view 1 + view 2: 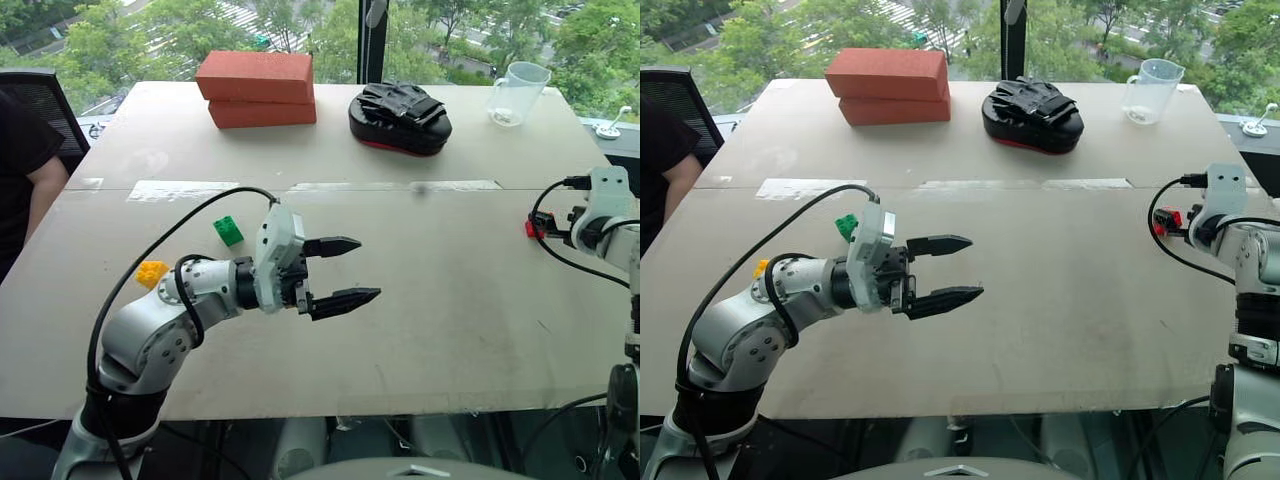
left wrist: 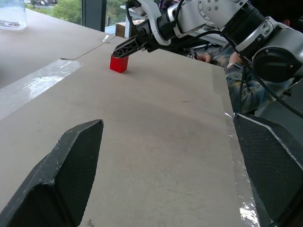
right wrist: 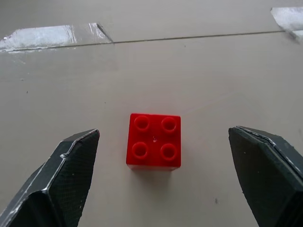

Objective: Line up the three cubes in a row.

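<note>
Pale table (image 1: 420, 300) by a window: no row yet. Green cube (image 1: 228, 230) & yellow cube (image 1: 152, 273) sit near each other on robot's left; red cube (image 3: 154, 140) well apart on the right. Right gripper (image 3: 161, 175) spread wide, poised over red, not touching. Left gripper (image 1: 340, 272) wide, empty, mid-table. Prob all the lining-up is left

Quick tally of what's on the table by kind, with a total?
Small cubes: 3 (red, green, yellow)
Bricks: 2, stacked
Black mitt: 1
Clear cup: 1
Total: 7
</note>
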Robot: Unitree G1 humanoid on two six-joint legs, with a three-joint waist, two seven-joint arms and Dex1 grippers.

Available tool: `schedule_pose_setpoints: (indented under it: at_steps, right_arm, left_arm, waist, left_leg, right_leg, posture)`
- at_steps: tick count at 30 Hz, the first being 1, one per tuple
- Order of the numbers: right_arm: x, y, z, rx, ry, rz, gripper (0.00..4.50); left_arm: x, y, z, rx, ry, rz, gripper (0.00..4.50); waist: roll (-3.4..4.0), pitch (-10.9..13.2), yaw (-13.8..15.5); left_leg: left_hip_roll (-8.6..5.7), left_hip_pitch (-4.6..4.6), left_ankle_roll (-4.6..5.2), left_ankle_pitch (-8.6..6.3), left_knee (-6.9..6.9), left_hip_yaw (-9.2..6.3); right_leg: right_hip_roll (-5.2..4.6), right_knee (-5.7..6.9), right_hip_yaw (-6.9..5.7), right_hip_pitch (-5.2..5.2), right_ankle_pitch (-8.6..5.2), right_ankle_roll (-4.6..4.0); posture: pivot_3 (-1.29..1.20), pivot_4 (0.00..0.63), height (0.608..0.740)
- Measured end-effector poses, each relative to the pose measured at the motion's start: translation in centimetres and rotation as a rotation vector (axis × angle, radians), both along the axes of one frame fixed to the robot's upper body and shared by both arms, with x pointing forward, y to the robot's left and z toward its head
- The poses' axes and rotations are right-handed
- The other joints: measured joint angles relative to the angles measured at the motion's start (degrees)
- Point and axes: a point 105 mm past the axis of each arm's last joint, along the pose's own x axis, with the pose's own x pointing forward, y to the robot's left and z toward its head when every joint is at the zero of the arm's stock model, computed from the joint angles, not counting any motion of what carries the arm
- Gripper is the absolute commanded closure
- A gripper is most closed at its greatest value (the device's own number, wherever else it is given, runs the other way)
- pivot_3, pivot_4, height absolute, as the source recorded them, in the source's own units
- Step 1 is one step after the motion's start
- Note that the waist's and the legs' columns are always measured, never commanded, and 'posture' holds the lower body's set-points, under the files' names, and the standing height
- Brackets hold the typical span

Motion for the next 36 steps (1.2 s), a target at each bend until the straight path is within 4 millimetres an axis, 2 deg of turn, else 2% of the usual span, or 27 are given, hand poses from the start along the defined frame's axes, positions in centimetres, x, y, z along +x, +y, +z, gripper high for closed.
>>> schedule_pose_setpoints:
  at_steps: [3,4,5,10,15,19,20,22,24,27,29,32,36]
  right_arm:
    - [0.4,0.1,-0.5,0.0,0.013,0.007,0.0]
    - [0.7,0.2,-0.8,0.006,0.021,0.011,0.5]
    - [0.8,0.2,-1.0,0.01,0.031,0.015,0.79]
    - [1.5,0.2,-2.0,0.0,0.065,0.03,3.13]
    - [1.6,0.3,-2.0,-0.011,0.067,0.053,3.18]
    - [1.0,1.3,-1.3,-0.051,0.061,0.194,3.18]
    - [0.8,2.2,-0.9,-0.056,0.04,0.264,3.18]
    - [-1.0,6.8,0.5,-0.127,-0.033,0.596,3.18]
    - [-3.7,13.8,1.6,-0.195,-0.088,1.004,3.18]
    - [-5.3,18.5,1.3,-0.233,-0.095,1.248,3.18]
    - [-5.3,20.4,0.5,-0.268,-0.08,1.323,3.18]
    - [-4.9,21.6,0.0,-0.287,-0.061,1.366,3.18]
    - [-4.4,22.0,-0.3,-0.306,-0.041,1.388,3.18]
  left_arm:
    - [0.1,0.2,-0.3,0.003,0.008,0.013,0.03]
    - [0.2,0.2,-0.4,0.005,0.005,0.016,0.0]
    - [0.2,0.2,-0.3,0.003,0.003,0.017,0.0]
    - [0.2,0.2,-0.4,-0.001,-0.002,0.023,0.0]
    - [0.2,0.2,-0.6,0.001,0.001,0.027,0.0]
    - [0.3,0.4,-0.7,-0.001,0.009,0.037,0.0]
    - [0.4,0.5,-0.7,-0.003,0.01,0.046,0.0]
    - [0.8,1.6,-1.4,0.016,-0.011,0.099,0.0]
    - [0.8,3.5,-3.0,0.087,0.036,0.134,0.0]
    - [0.4,4.5,-3.4,0.121,0.036,0.119,0.0]
    - [0.1,5.2,-3.6,0.15,0.03,0.111,0.0]
    - [-0.1,5.4,-3.9,0.158,0.041,0.109,0.0]
    - [-0.4,5.8,-4.3,0.159,0.058,0.128,0.0]
  waist:
    - [0.0,0.0,0.1]
    - [0.0,0.0,0.1]
    - [0.0,0.0,0.0]
    - [0.0,0.0,0.0]
    - [0.0,0.0,0.0]
    - [0.01,0.0,0.1]
    - [0.01,0.0,0.1]
    - [0.09,0.0,-0.2]
    - [0.11,0.0,-1.4]
    - [0.07,0.1,-1.4]
    - [0.07,0.1,-1.1]
    - [0.06,0.1,-0.7]
    - [0.05,0.1,-0.4]
  left_leg:
    - [0.0,0.0,0.0,0.0,0.0,0.0]
    - [0.0,-0.01,0.0,0.0,0.0,0.02]
    - [0.0,-0.01,0.0,0.0,0.0,0.04]
    - [0.0,0.0,-0.01,0.0,0.0,0.03]
    - [0.0,0.0,-0.01,0.01,0.01,0.03]
    - [0.01,0.0,-0.01,0.0,0.01,0.0]
    - [0.01,0.0,-0.01,0.0,0.01,0.0]
    - [0.05,0.05,0.0,0.0,-0.02,0.0]
    - [0.25,0.1,-0.01,0.0,-0.02,-0.13]
    - [0.34,0.11,-0.01,0.0,-0.01,-0.19]
    - [0.33,0.1,-0.12,0.06,0.05,-0.18]
    - [0.26,0.03,-0.14,0.09,0.18,-0.17]
    - [0.18,0.03,-0.14,0.08,0.16,-0.08]
  right_leg:
    - [0.0,0.01,0.01,0.0,0.0,0.0]
    - [0.0,0.0,0.03,0.0,0.0,0.0]
    - [0.0,0.0,0.05,0.0,0.0,0.01]
    - [0.01,0.01,0.05,0.0,0.0,0.0]
    - [0.01,0.01,0.06,0.0,0.01,0.01]
    - [0.01,0.02,0.05,0.0,0.0,0.0]
    - [0.02,0.02,0.05,0.0,0.0,0.0]
    - [0.07,0.02,0.11,-0.01,0.0,0.01]
    - [0.32,0.01,0.19,-0.02,0.0,-0.01]
    - [0.41,0.02,0.1,-0.03,-0.02,-0.05]
    - [0.41,0.04,0.15,-0.02,-0.12,-0.28]
    - [0.4,0.04,0.29,-0.01,-0.1,-0.3]
    - [0.43,0.06,0.54,-0.02,0.01,-0.14]
  posture:
    - [0.0,0.15,0.74]
    - [0.0,0.15,0.74]
    - [0.0,0.15,0.74]
    - [0.0,0.15,0.74]
    - [0.0,0.15,0.74]
    - [0.0,0.15,0.74]
    - [0.0,0.15,0.74]
    - [0.0,0.15,0.74]
    - [0.0,0.15,0.74]
    - [0.0,0.15,0.74]
    - [0.0,0.15,0.74]
    - [0.0,0.15,0.74]
    - [0.0,0.15,0.74]
